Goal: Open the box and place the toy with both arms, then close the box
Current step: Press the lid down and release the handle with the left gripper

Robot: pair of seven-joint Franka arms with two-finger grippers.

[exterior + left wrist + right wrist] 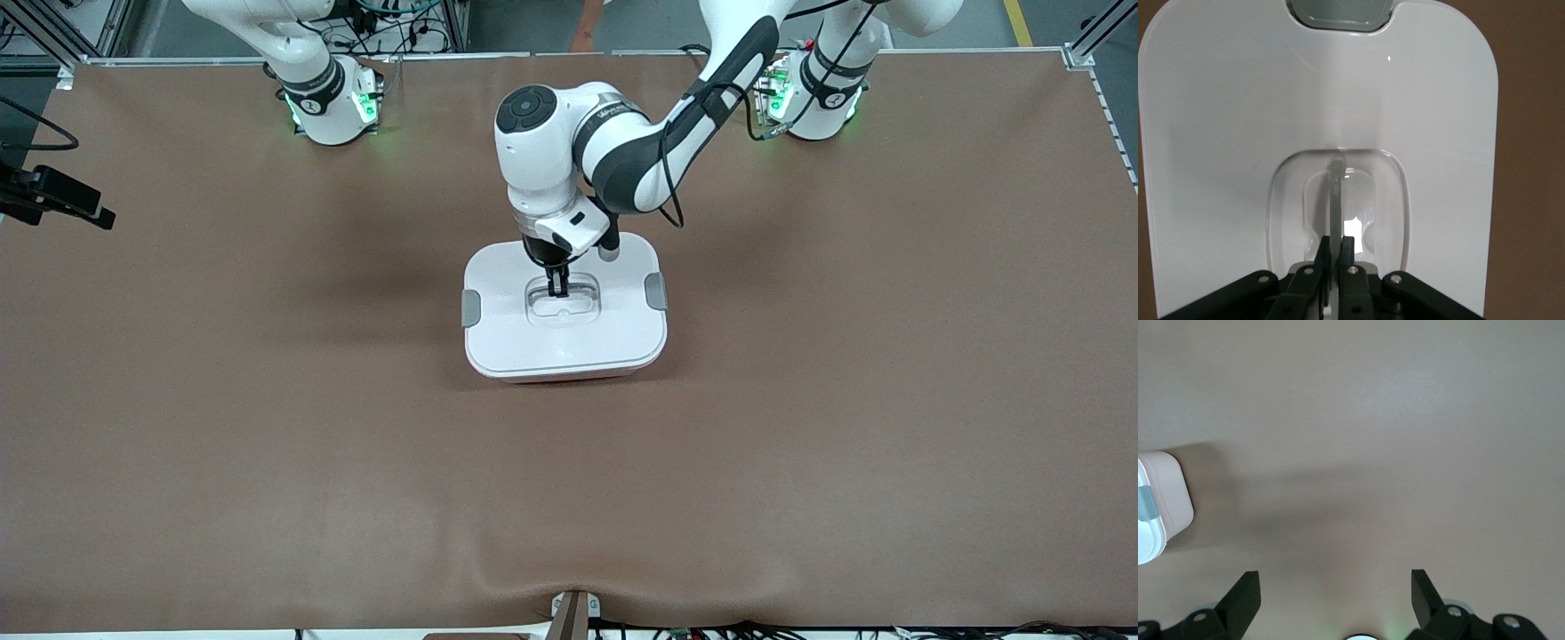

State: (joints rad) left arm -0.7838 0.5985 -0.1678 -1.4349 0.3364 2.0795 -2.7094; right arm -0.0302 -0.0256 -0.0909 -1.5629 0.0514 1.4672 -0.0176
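The box [564, 307] sits mid-table with its lid [533, 342] on, and no toy shows in any view. The left gripper [558, 286] is down in the lid's recess, fingers [1346, 250] pinched on the clear handle [1335, 193], probably the surest hold for lifting the lid straight up or seating it. Farther off, the right gripper [1335, 590] waits spread wide over bare brown table [267, 400] toward its own arm's end, and past the bases lies grey floor with cables.
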